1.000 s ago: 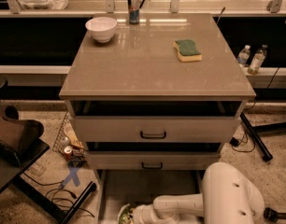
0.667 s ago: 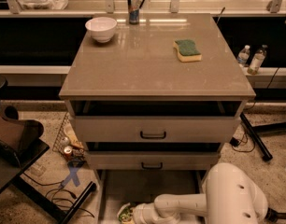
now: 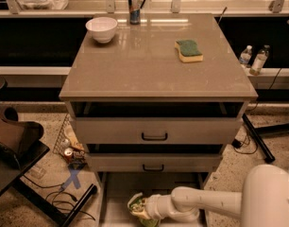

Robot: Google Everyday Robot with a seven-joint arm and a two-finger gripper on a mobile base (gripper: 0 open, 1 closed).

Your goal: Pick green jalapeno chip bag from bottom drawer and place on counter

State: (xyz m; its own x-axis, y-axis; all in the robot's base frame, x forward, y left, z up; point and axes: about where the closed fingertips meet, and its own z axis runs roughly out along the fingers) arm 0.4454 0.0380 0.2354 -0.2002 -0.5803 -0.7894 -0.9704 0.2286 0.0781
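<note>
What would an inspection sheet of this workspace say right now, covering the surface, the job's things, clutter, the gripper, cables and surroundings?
Surface: counter, glossy, with three items toward its back half.
Job's things: chip bag is held by the gripper in the open bottom drawer, not yet on the counter.
Clutter: white bowl, can and sponge on the counter.
Gripper: gripper is down in the bottom drawer holding the chip bag, with the arm reaching in from the right.
Cables: black cables on the floor left of the cabinet, more on the right.
Surroundings: water bottles on the right ledge; wire basket on the floor at left.
</note>
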